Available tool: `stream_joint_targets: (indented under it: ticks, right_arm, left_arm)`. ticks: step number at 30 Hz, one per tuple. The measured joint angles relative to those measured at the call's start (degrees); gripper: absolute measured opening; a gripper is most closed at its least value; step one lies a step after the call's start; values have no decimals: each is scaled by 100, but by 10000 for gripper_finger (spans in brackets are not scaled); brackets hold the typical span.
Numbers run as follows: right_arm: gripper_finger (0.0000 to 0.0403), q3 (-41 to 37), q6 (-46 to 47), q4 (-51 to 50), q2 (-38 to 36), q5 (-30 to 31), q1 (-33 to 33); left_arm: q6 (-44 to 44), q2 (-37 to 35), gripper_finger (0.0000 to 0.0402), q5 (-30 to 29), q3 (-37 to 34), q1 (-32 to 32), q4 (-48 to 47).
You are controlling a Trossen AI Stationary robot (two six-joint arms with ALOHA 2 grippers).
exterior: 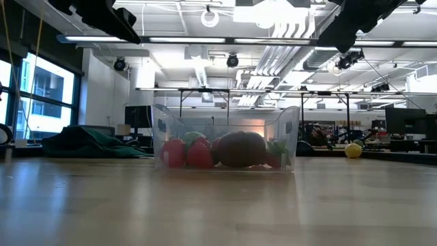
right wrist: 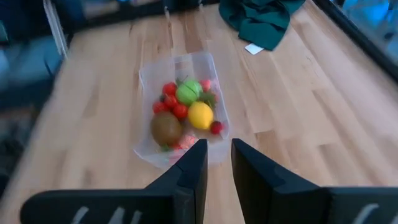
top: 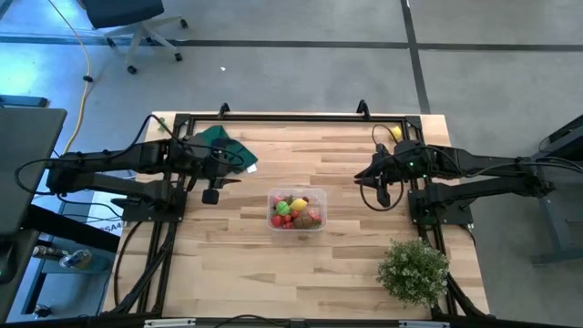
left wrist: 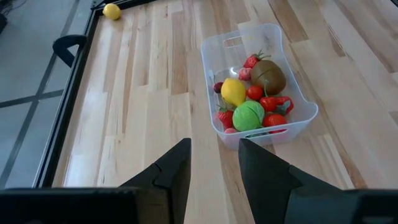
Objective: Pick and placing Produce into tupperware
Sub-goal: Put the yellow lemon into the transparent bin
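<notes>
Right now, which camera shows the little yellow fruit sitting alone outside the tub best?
The low view: the lone yellow fruit sits clear on the table's far side. The high view shows it beside the right arm; the left wrist view catches it near the table's edge. The right wrist view misses it.

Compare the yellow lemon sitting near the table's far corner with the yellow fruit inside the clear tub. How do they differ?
The loose lemon lies alone on the bare wooden table by the right arm's frame; the yellow fruit sits in the clear tub, crowded by red, green and brown pieces. The loose lemon touches nothing else, while the tub one leans on neighbours. Both are small, yellow and rounded.
</notes>
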Motion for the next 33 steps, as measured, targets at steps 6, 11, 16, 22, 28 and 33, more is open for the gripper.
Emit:
stream_joint_targets:
  ticks: [6,11,16,22,28,33]
  right_arm:
    - [62,1,3336,639,0,-81,11]
    - [62,0,4816,1244,0,822,11]
    - [62,2,4931,1524,119,1930,-211]
    - [62,105,4918,1490,466,2113,-1275]
    - [62,1113,4522,592,1340,1376,-2548]
    - [62,2642,4020,-1102,2477,1606,-3165]
  left_arm:
    - [0,0,122,-1,0,0,-2]
    - [0,0,122,-1,0,0,-2]
    - [0,0,122,0,0,0,-2]
    - [0,2,122,-2,2,0,-2]
    - [0,2,122,-1,2,0,-2]
    - [0,2,122,0,2,0,-2]
